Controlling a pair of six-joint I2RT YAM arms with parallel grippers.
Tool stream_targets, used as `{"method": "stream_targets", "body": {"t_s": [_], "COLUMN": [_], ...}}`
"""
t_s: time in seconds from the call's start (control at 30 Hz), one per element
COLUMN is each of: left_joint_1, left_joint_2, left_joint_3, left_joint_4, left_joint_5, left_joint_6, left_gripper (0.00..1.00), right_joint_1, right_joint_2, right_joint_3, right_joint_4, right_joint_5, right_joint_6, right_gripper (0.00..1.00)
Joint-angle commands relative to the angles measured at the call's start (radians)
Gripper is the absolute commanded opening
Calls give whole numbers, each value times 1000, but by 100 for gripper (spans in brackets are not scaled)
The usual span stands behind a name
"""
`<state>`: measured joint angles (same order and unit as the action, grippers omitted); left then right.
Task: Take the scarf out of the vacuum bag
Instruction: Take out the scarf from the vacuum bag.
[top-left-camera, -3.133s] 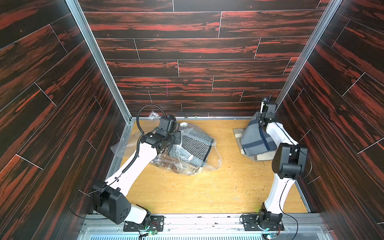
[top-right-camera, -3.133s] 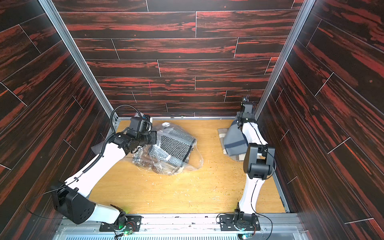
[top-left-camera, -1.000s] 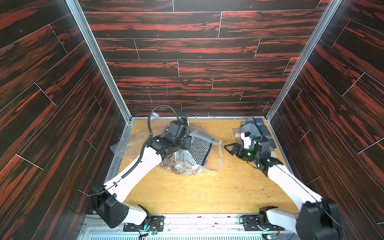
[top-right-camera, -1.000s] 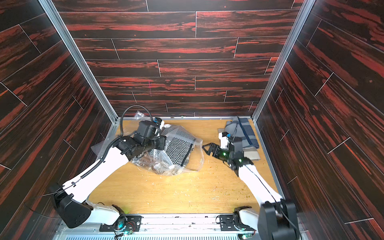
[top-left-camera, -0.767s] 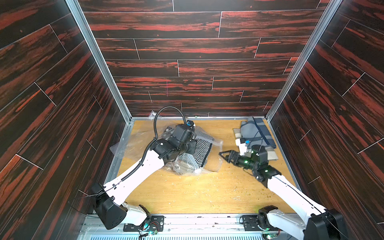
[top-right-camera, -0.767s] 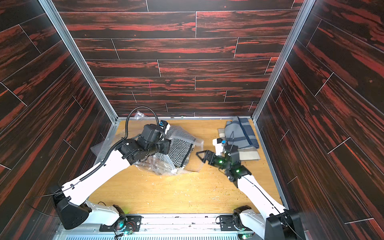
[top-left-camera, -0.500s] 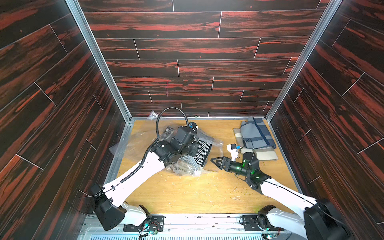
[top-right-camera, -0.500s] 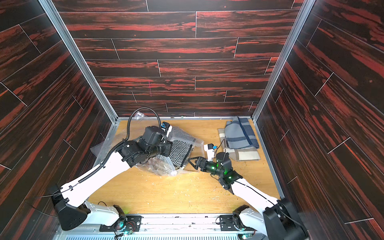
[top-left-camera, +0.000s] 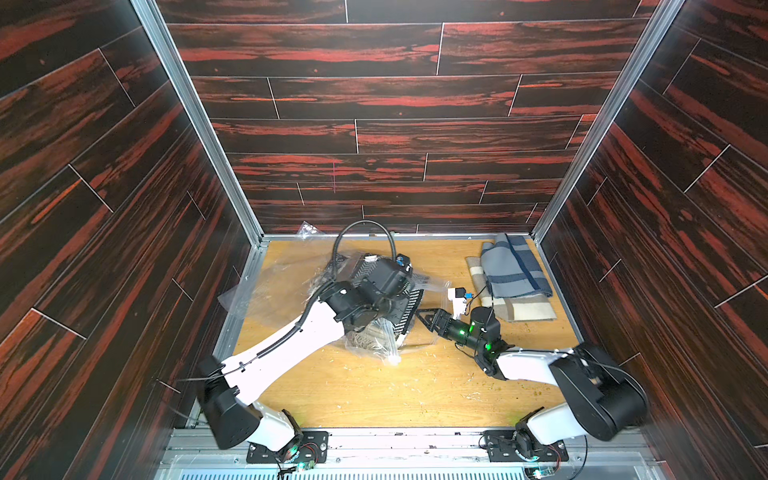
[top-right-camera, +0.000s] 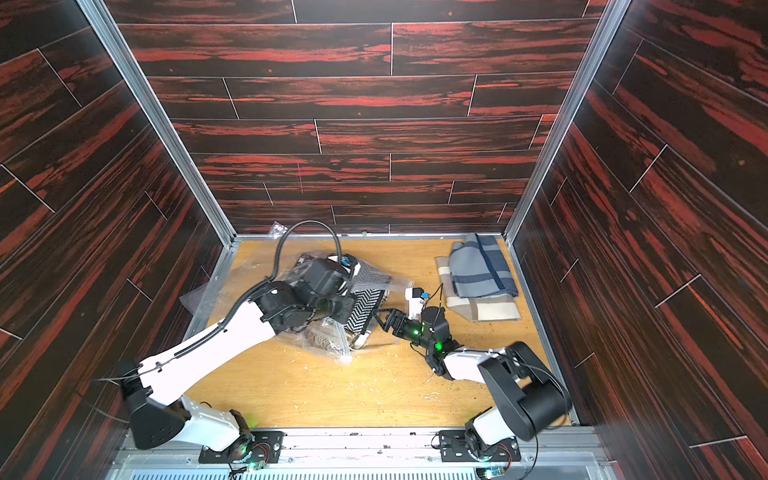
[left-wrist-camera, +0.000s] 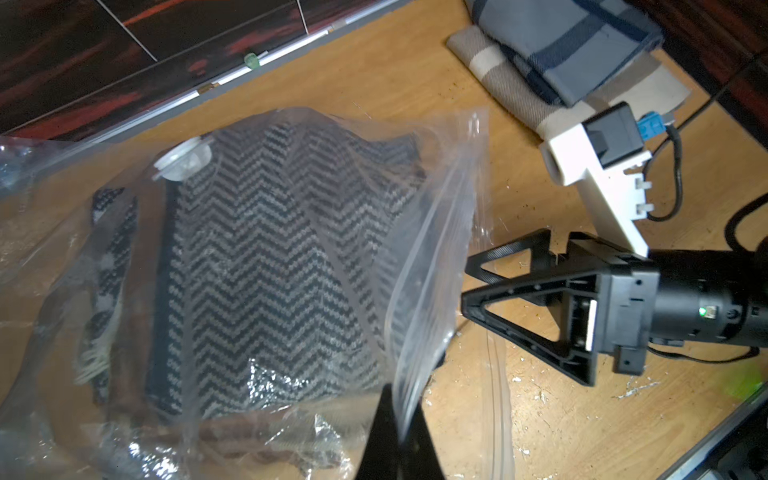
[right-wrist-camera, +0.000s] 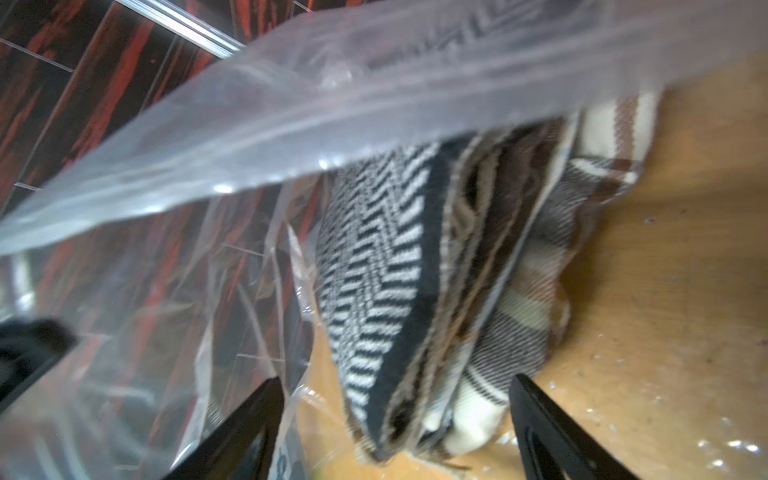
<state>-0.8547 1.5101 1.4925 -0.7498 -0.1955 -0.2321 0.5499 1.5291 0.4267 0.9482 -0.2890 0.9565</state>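
Centrally on the tabletop (top-left-camera: 374, 386), toward its left side, lies the vacuum bag (top-left-camera: 282, 286), a crinkled clear plastic bag. The black-and-white herringbone scarf (left-wrist-camera: 257, 249) is folded inside it and shows in both top views (top-left-camera: 411, 307) (top-right-camera: 365, 307) beside the left wrist housing. A round valve disc (left-wrist-camera: 185, 160) sits on the bag's upper film, over the scarf.

Left claw (left-wrist-camera: 392, 424): pressed together, pinching the upper film at the bag's mouth (left-wrist-camera: 432, 232). The film is raised off the tabletop and the mouth gapes toward the right arm.

Right claw (left-wrist-camera: 465, 284): spread, lying low over the tabletop with its tips at the bag's mouth. In the right wrist view the two fingers (right-wrist-camera: 540, 415) flank the end of the scarf (right-wrist-camera: 374, 257), under the raised film (right-wrist-camera: 249, 145). The claw grips nothing. Whether its tips touch the film cannot be told.

A brown-and-cream striped cloth (right-wrist-camera: 519, 299) lies against the scarf inside the bag.

Two folded cloths (top-left-camera: 513, 270), blue-grey on beige, lie at the far right corner, well apart from the bag.
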Motion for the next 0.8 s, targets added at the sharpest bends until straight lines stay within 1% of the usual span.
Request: {"method": "stream_targets", "body": {"t_s": [0.0,0.13,0.27,0.4,0.5,0.53,0.77], "left_joint_1": [-16,-23,-23,-24,-24,-23,-24], "left_joint_2": [48,107,132,153,155,156,140], "left_joint_3": [56,107,111,119,119,123,117], "left_joint_4": [-27,-26,-13,-17,-11,-9,0], "left_joint_5": [-9,1,-14,-18,-18,-19,-34], "left_joint_6": [8,5,15,18,14,11,3], "left_gripper": [0,0,0,0,0,0,0], "right_joint_1": [-2,-29,-36,-44,-49,-50,-51], "right_joint_2": [43,79,86,110,133,146,209], "right_joint_3": [43,70,101,132,144,152,176], "right_joint_4": [82,130,131,120,124,124,175], "right_joint_5": [37,11,-26,-52,-52,-86,-108], "right_joint_6": [-21,-16,-24,12,32,33,71], "right_gripper": [88,87,87,82,81,81,77]}}
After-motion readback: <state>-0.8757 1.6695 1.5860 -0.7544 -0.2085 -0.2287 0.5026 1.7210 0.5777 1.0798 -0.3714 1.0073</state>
